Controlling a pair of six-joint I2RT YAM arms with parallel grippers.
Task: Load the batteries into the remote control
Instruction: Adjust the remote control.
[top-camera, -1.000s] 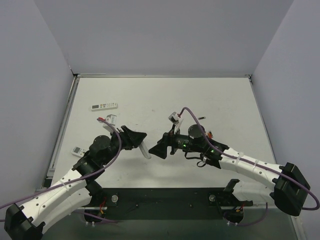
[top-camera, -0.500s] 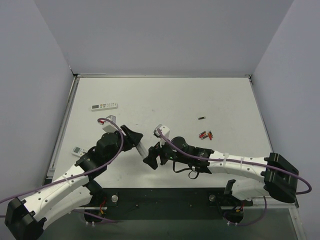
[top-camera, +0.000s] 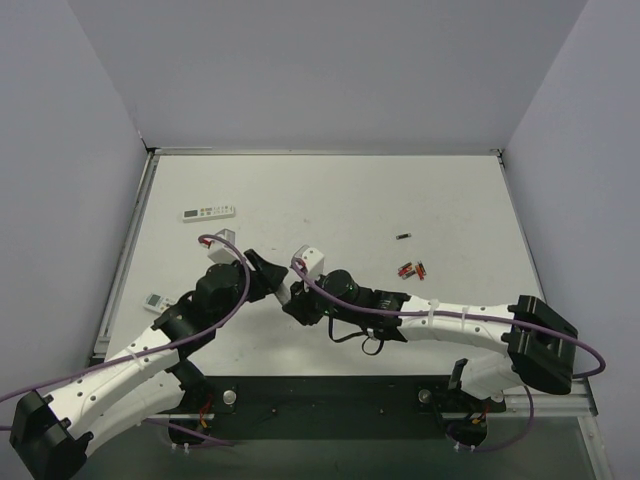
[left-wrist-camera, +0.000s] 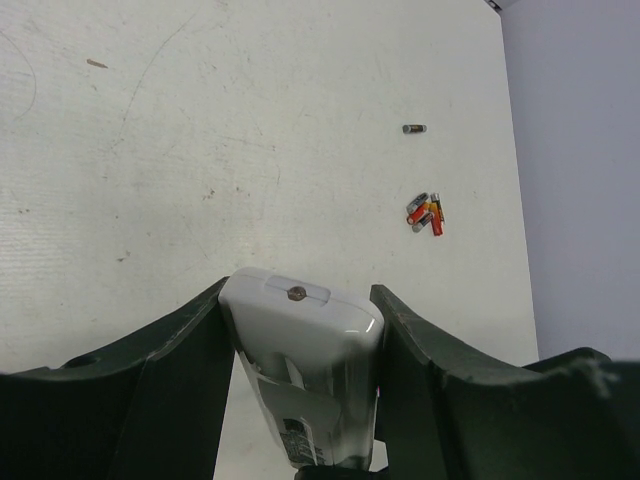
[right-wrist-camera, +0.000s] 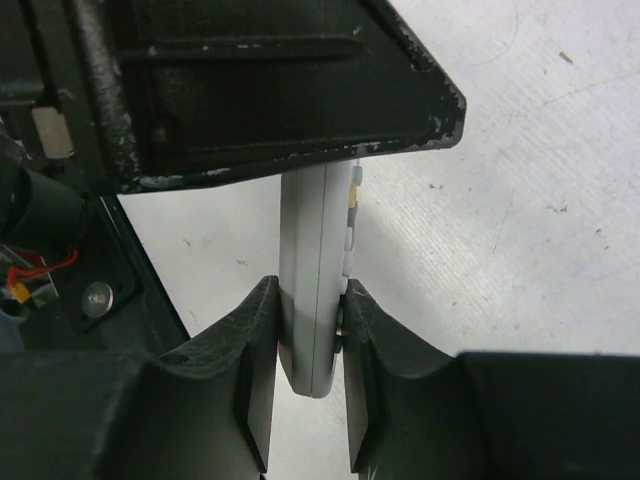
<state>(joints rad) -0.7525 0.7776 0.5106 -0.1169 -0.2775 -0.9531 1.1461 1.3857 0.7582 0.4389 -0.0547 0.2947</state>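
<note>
Both my left fingers (left-wrist-camera: 170, 380) and right fingers (right-wrist-camera: 255, 370) clamp the remote control (left-wrist-camera: 305, 350) between them; unequal pulls might twist it loose.

Smooth white plastic remote control (left-wrist-camera: 300, 330), softly glossy, lower centre. Matt black plastic right gripper (right-wrist-camera: 311, 300), finely textured. Matt white table (left-wrist-camera: 200, 150), faintly scratched and speckled.

Your left arm (top-camera: 110, 385) and right arm (top-camera: 465, 325) wear white shells dotted with small holes, black joints and purple cables (top-camera: 241, 272); the left end effector (left-wrist-camera: 298, 292) and right end effector (right-wrist-camera: 308, 290) have black fingers (right-wrist-camera: 250, 375).
</note>
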